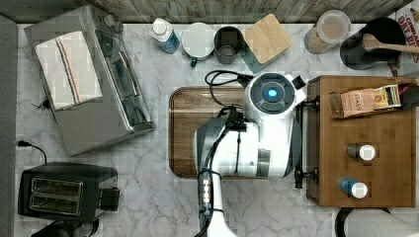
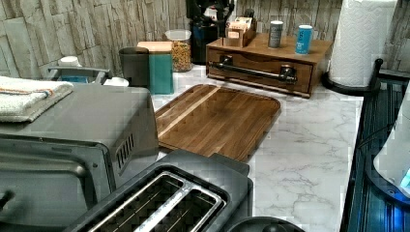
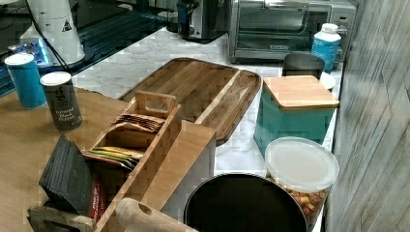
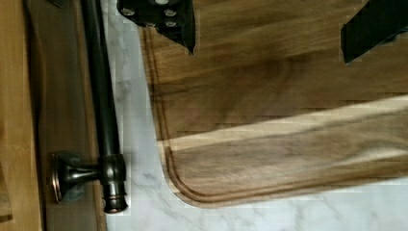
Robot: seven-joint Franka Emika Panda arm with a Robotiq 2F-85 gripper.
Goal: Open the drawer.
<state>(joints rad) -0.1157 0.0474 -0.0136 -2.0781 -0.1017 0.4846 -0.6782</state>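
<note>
Drawer [image 2: 261, 72]: shut, in the box right of the tray [image 1: 190, 131] in the top view | Tool [image 4: 269, 36]: spread, empty, over the tray | Handling: I judge it stiff and light | Grip: I'd take the bar handle [image 4: 101, 91] mid-span (rigid, slick metal).

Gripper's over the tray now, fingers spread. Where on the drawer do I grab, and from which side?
Take the drawer by its black bar handle, near mid-span between the two end posts. The bar stands off the front panel, leaving a gap for a finger behind it. Probably come from the tray side with the open gripper straddling the bar.
</note>
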